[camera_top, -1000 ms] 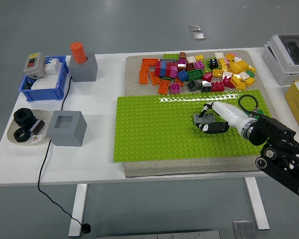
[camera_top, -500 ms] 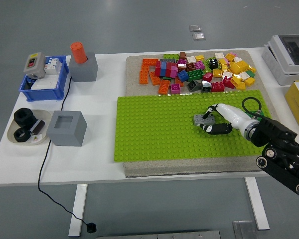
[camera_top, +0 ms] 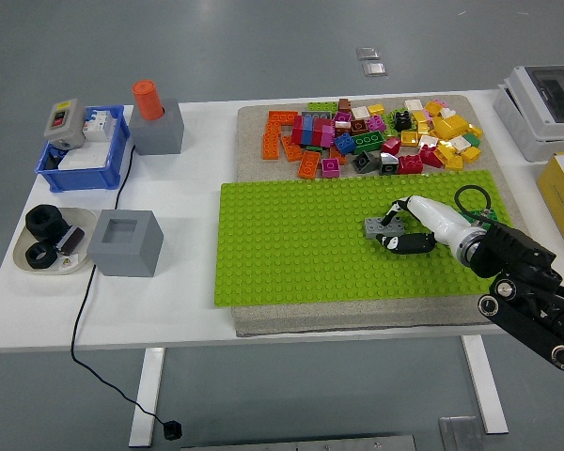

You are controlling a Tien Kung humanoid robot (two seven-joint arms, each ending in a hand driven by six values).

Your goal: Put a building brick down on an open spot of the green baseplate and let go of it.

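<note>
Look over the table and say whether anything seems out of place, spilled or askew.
Nothing stands out. The loose coloured building bricks lie heaped behind the green studded baseplate, none spilled onto the white table. The right hand is open at a grey brick on the baseplate.

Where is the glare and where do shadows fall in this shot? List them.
Head view: no white glare streaks the far edge of the green baseplate; soft shadows sit under the right hand and beside the gray brick; lighting otherwise even, picture sharp, no visible blur.
</note>
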